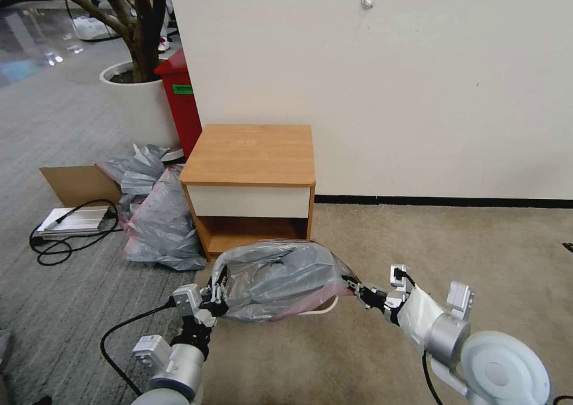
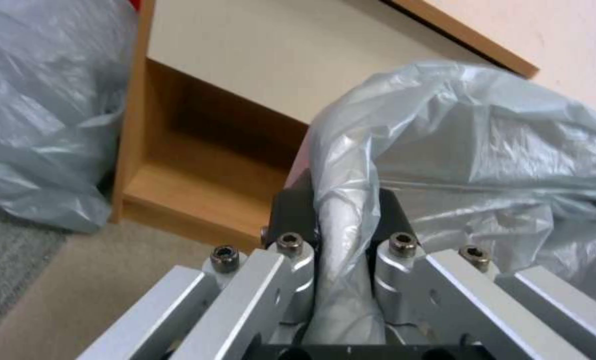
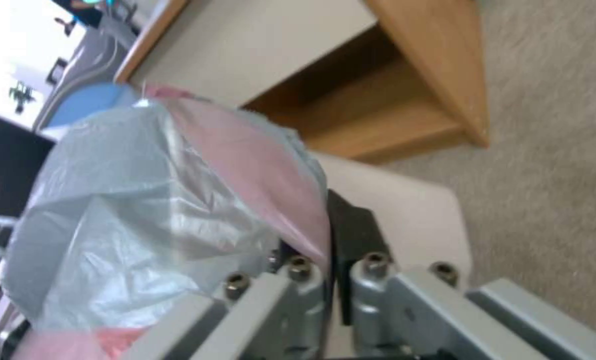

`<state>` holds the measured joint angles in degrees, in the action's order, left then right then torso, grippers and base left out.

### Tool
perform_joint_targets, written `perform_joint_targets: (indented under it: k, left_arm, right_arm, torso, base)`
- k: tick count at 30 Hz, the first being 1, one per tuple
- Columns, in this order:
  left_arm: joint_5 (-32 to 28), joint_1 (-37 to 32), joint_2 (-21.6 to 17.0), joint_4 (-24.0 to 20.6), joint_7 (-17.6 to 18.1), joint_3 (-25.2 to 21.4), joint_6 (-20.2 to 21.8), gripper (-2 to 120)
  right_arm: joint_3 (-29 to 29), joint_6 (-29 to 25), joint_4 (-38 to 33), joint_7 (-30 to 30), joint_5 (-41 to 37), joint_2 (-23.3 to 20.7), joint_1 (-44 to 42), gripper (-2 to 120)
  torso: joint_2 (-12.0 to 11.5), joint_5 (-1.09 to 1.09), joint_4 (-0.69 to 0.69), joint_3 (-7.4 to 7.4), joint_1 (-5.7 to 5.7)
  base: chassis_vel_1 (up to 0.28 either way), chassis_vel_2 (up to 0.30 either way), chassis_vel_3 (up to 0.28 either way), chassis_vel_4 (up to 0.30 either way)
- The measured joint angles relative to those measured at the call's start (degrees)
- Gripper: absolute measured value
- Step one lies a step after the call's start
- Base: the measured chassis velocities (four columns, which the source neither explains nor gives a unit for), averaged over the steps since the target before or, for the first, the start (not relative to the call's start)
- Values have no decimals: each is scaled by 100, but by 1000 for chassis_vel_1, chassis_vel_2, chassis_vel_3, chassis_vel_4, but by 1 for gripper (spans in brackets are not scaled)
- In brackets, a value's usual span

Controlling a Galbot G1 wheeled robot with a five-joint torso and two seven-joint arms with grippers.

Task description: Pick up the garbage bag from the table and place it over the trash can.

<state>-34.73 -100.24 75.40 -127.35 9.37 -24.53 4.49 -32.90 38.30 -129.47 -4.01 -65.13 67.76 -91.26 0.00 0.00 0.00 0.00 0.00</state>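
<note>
With my left gripper (image 1: 219,290) and right gripper (image 1: 353,287) both clamped on the garbage bag (image 1: 280,276), stretched above the trash can (image 1: 319,307), uneven pulling could tear its rim.

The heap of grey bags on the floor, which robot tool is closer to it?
Left. The left tool grips the garbage bag just in front of the heap; the right tool holds the bag's far side.
</note>
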Motion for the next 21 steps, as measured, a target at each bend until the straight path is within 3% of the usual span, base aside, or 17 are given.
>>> perform_joint_targets:
  k: [7, 8, 10, 14, 16, 19, 21]
  left_arm:
    - [6, 104, -45, 92, 180, -33, -3, 7]
    - [10, 168, -48, 133, 280, -32, -5, 7]
    - [11, 185, -48, 142, 304, -31, -6, 7]
    - [15, 304, -46, 169, 478, -11, -19, 7]
    - [13, 311, -46, 169, 488, -11, -20, 7]
    - [-29, 318, -46, 149, 510, -12, -20, 7]
    - [-35, 318, -46, 141, 511, -11, -20, 7]
  right_arm:
    - [-201, -248, -387, 1, 6, 273, -421, 28]
    - [-201, -437, -547, 5, 4, 446, -621, 37]
    - [-186, -514, -587, 5, 1, 512, -676, 38]
    - [106, -1262, -620, -13, -63, 989, -911, 57]
    - [188, -1419, -572, -17, -108, 1060, -937, 61]
    - [580, -2260, -350, -36, -343, 1312, -987, 76]
    - [675, -2453, -304, -42, -385, 1358, -983, 79]
  torso:
    - [0, 0, 0, 0, 0]
    - [0, -1, 0, 0, -1]
    - [0, -1, 0, 0, 0]
    - [0, 0, 0, 0, 0]
    - [0, -1, 0, 0, 0]
    - [0, 0, 0, 0, 0]
    - [0, 0, 0, 0, 0]
  base:
    - [0, 0, 0, 0]
    - [0, 0, 0, 0]
    - [0, 0, 0, 0]
    - [0, 0, 0, 0]
    - [0, 0, 0, 0]
    - [0, 0, 0, 0]
    - [0, 0, 0, 0]
